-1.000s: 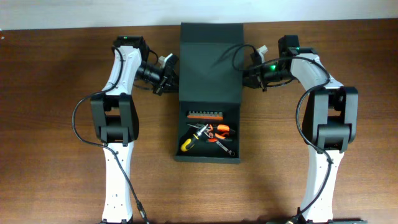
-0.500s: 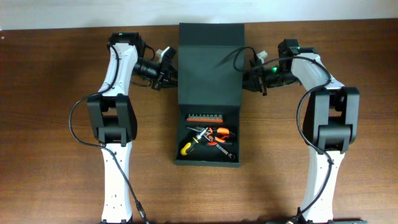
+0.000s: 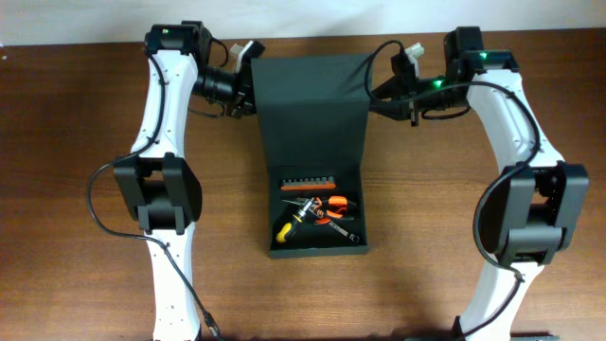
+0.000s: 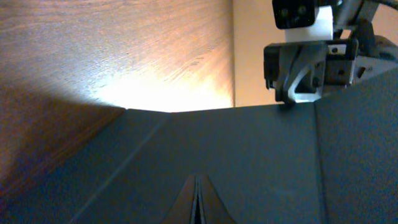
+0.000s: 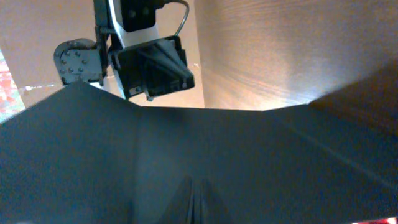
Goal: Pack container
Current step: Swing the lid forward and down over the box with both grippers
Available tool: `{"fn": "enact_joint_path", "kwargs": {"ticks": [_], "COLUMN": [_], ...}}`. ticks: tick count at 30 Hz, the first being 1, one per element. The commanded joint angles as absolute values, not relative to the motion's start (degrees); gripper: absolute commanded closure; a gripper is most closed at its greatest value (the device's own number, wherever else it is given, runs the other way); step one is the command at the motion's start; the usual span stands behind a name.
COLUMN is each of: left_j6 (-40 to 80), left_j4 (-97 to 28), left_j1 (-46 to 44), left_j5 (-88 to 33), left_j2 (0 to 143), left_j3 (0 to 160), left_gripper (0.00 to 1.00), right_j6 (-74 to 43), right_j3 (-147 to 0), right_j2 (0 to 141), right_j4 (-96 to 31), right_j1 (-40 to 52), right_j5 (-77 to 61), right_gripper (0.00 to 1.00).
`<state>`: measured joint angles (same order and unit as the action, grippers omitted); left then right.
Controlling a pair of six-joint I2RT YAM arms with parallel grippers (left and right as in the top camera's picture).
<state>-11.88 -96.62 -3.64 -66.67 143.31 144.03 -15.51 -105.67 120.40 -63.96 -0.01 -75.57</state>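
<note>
Dark greenish-black matte rectangular container (image 3: 315,248) sits mid-table on the brown wooden table (image 3: 85,275), between the two arms, long side running away from the arm bases. Its hinged flap lid (image 3: 311,114) is open, with the far edge lifted off the table and looking wider than the near end from overhead. Left gripper (image 3: 249,76) is at the lid's far left corner and right gripper (image 3: 381,90) at its far right side. Both have jaws pressed together, pinching the flap lid. Each wrist view shows its own finger pair meeting on the dark panel, with the opposite gripper touching the far edge. The tray end nearest the bases is uncovered. Inside are a row of dark bits (image 3: 312,178) on an orange rail, a yellow-handled screwdriver (image 3: 286,224), orange-handled pliers (image 3: 334,203) and a small silver metal tool (image 3: 343,230), the hand tools lying loose and overlapping. Can't tell what the silver tool is.
</note>
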Motion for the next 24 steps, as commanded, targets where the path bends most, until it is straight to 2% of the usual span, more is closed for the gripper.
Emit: {"fn": "enact_joint_path", "kwargs": {"ticks": [1,8,18,24], "left_j6": [-9.82,-9.65,-7.14,-7.14], "left_j4": [-96.73,-96.73,-96.73,-96.73], "left_j1": [-3.60,-3.86,-6.15,-8.14], "left_j5": [-67.92,-67.53,-62.96,-62.46], "left_j2": [139.50,134.10,126.06,122.96], "left_j3": [144.97,144.97,144.79,144.79], "left_gripper": [0.98,0.98,0.98,0.98], "right_j6": [-13.50,-5.63,12.97,12.84], "right_j3": [-105.78,-105.78,-105.78,-105.65], "right_j2": [117.54,115.57,112.75,108.66], "right_j4": [-65.78,-75.33,-97.45,-97.36], "right_j1": [0.36,0.36,0.36,1.89], "right_j5": [-77.36,-77.34,-74.22,-72.75], "right_gripper": [0.96,0.96,0.96,0.96]}}
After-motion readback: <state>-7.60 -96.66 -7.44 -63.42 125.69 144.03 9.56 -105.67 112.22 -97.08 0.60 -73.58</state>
